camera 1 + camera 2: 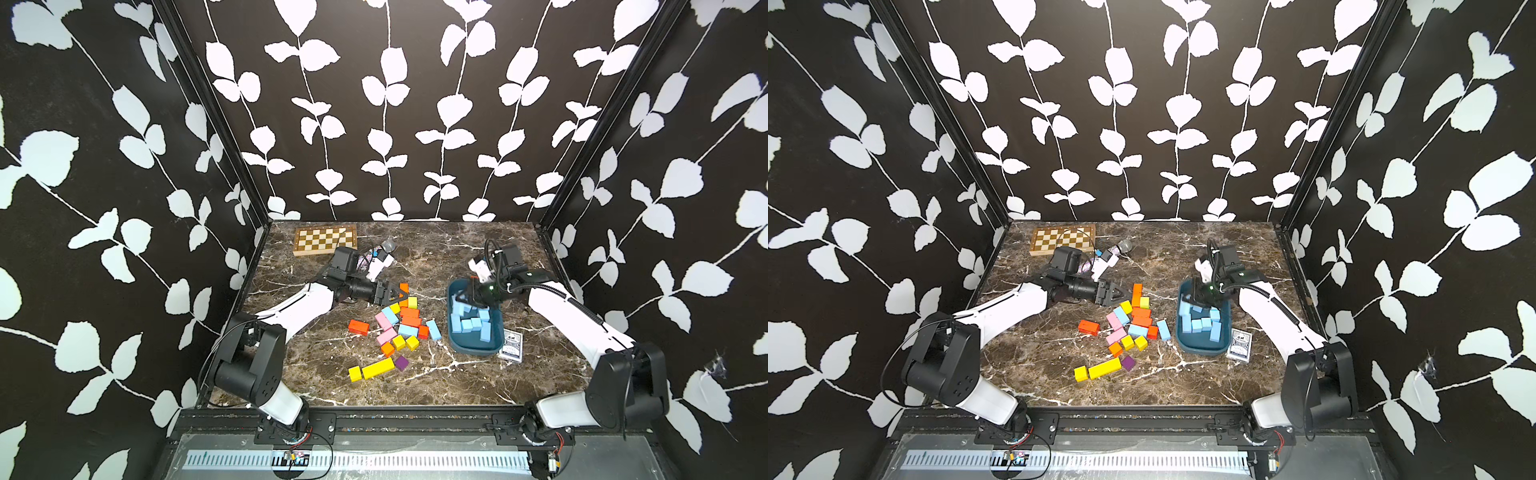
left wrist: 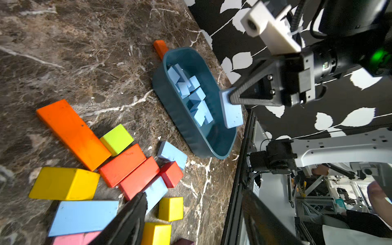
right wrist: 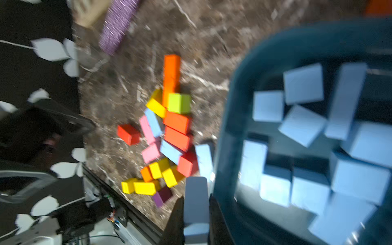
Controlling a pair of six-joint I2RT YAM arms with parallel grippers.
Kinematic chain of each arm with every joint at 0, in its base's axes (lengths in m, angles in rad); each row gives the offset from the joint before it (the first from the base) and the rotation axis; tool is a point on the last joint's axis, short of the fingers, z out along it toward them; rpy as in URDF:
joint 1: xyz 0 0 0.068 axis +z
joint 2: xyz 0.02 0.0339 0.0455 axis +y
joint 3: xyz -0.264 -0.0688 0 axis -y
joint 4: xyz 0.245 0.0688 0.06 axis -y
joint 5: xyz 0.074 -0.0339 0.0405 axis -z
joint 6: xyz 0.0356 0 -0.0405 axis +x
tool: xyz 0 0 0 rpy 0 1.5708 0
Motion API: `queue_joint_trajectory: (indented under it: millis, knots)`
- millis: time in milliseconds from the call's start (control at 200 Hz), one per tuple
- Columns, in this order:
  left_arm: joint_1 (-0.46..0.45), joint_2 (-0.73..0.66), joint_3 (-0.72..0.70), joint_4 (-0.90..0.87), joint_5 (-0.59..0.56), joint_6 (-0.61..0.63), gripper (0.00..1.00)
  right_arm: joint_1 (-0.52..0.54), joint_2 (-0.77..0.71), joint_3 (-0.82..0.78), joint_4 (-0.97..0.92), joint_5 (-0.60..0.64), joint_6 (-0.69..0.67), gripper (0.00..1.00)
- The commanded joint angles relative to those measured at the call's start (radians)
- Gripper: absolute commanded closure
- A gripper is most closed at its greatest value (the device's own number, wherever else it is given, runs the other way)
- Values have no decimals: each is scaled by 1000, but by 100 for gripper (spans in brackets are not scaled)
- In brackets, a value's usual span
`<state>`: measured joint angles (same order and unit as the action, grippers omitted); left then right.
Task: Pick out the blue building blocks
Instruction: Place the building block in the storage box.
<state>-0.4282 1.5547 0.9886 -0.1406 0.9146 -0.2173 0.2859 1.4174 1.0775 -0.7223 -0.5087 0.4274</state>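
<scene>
Surface (image 1: 415, 386) of brown, white-veined marble carries everything. At its far edge lies a wooden chessboard (image 1: 325, 239), with a glittery purple microphone (image 1: 388, 246) near it. Toward the right side sits the dark teal tray (image 1: 473, 350), and most of the blue building blocks (image 1: 471, 324) lie jumbled inside it. The right claw (image 2: 227, 99) hangs over the tray's far end, pinching a blue bar (image 2: 232, 115) between its fingers, one end of the bar hanging down toward the tray. A card box (image 1: 510, 346) lies just beside the tray's near right corner; its blue printing is too small to read. Between the arms is the mixed pile of orange, yellow, pink and red blocks, and three blue pieces lie among them: a bar (image 1: 390, 314) beside the pink ones, another (image 1: 408, 330) in the middle, and a third (image 1: 433, 329) at the pile's edge nearest the tray. The left claw (image 1: 398, 292) hovers at the pile's far side, fingers spread apart and holding nothing. Nearer the front, a long yellow bar (image 1: 378, 368) lies with a small purple cube (image 1: 401, 363) touching it.
</scene>
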Motion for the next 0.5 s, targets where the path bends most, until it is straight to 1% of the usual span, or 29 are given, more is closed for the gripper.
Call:
queue_joint_trajectory:
  millis: [0,35,220,370,395,495]
  knots:
    - [6,-22,8,-55,-38,45,27,1,28,-10,-202,103,-102,100]
    - [6,-22,9,-62,-43,51,27,1,40,-12,-182,97,-90,100]
    - [7,-22,6,-70,-48,65,27,3,98,-16,-25,-17,-57,100]
    - [5,-21,7,-76,-51,72,27,2,175,15,14,-56,-77,100]
    - [6,-20,7,-76,-50,71,27,2,210,19,18,-62,-80,100]
    - [6,-19,7,-77,-52,75,27,3,244,21,37,-66,-88,100]
